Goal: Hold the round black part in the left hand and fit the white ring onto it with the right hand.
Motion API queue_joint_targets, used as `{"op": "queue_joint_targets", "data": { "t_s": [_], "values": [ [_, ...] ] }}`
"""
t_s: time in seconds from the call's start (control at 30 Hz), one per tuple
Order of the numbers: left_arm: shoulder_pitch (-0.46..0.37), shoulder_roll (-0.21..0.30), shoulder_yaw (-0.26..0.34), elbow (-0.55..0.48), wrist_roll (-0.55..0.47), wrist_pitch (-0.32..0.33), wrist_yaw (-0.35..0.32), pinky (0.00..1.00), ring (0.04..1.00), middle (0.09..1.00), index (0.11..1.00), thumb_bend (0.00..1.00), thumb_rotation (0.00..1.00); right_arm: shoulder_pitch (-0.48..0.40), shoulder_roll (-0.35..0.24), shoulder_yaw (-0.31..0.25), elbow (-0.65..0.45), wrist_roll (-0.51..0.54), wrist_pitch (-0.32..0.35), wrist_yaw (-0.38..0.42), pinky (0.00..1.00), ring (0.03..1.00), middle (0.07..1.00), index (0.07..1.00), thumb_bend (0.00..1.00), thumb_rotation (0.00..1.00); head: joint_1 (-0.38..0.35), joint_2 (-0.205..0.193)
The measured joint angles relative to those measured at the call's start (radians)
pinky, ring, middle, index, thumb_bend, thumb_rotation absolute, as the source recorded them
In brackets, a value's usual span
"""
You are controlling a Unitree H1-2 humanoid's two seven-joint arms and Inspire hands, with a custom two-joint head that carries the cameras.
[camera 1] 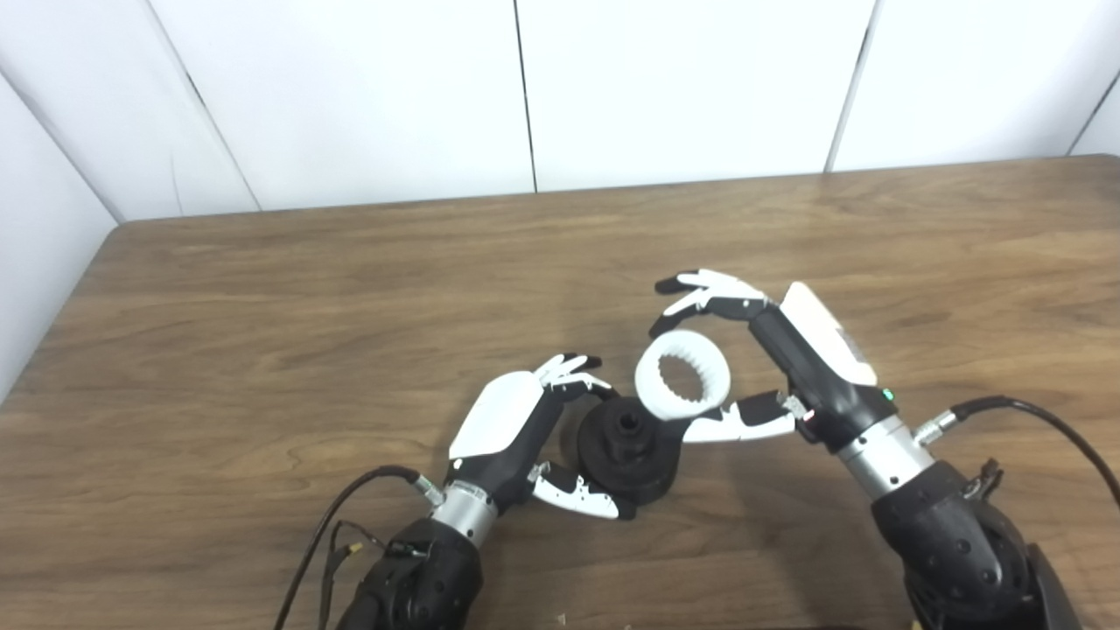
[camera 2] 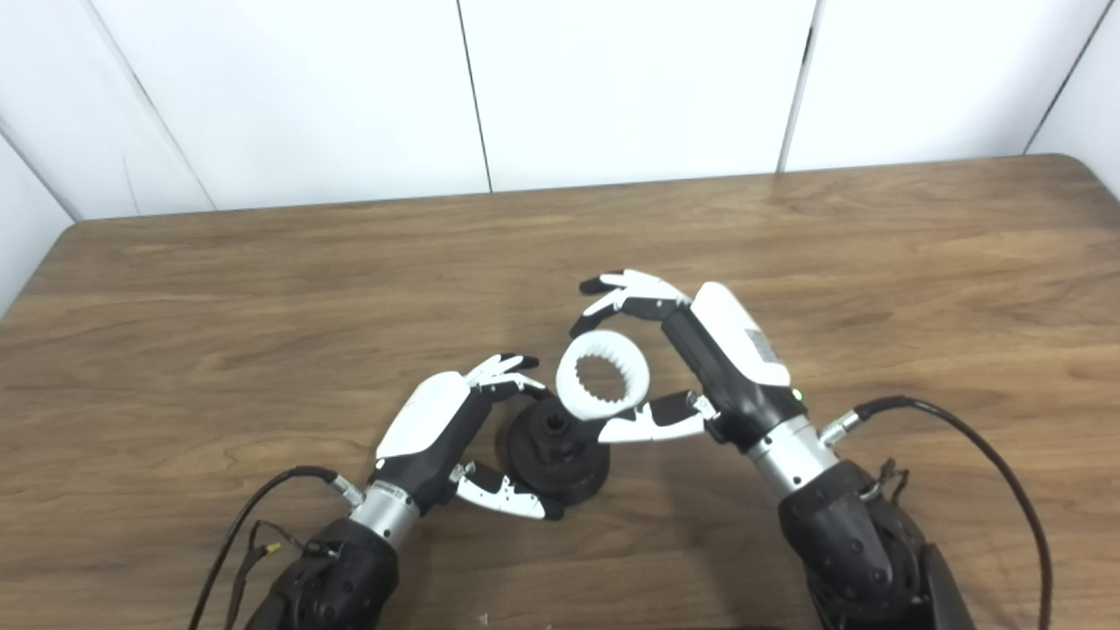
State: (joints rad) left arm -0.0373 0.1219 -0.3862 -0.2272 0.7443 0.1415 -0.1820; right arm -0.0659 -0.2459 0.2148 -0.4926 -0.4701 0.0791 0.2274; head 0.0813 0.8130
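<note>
- Black and round, the part (camera 1: 626, 446) sits near the front middle of our wooden desk (camera 1: 262, 297), and it seems to rest on the desk top, though we cannot be sure its base touches.
- Our left hand (camera 1: 525, 429) is cupped, part open, around the black part: the fingers (camera 1: 573, 372) curl over its far left edge and the thumb (camera 1: 582, 497) lies along its near edge, so the part is between them.
- On the top face of the black part we see a raised hub with a small hole in its middle.
- Our right hand (camera 1: 744, 359) holds the white ring (camera 1: 682, 376), pinched between the thumb (camera 1: 735, 420) below and the fingers (camera 1: 700, 293) arched over the far side; some of those fingers stand clear of the ring.
- White and toothed on its inner edge, the ring is tilted, with its opening turned toward us and up.
- We see the ring's lower edge just over the right rim of the black part; whether the two touch we cannot tell.
- We do not see the ring seated on the hub; it lies up and to the right of it.
- Behind the desk stand white wall panels (camera 1: 682, 87).
- Dark cables (camera 1: 1041, 420) trail from both wrists across the desk.
</note>
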Motion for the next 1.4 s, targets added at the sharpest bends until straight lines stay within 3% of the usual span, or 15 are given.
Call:
{"op": "queue_joint_targets", "data": {
  "t_s": [0.57,1.07,1.4],
  "values": [
    [-0.004,-0.006,-0.006,-0.002,0.004,0.019,-0.009,0.91,0.963,0.917,0.558,0.87,0.25,0.027,0.031,0.061,0.06,-0.011,-0.002,0.026,0.72,0.866,0.809,0.482,0.52,0.14,0.015,0.011],
    [-0.002,-0.005,-0.015,-0.021,0.016,0.038,-0.024,0.91,0.958,0.915,0.558,0.88,0.23,0.021,0.059,0.086,0.188,-0.04,-0.04,-0.015,0.75,0.873,0.816,0.483,0.52,0.14,0.026,0.025],
    [-0.002,-0.002,-0.011,-0.024,0.021,0.043,-0.025,0.9,0.958,0.915,0.561,0.87,0.24,0.011,0.067,0.094,0.218,-0.04,-0.065,-0.044,0.74,0.872,0.819,0.483,0.52,0.14,0.028,0.029]
  ]
}}
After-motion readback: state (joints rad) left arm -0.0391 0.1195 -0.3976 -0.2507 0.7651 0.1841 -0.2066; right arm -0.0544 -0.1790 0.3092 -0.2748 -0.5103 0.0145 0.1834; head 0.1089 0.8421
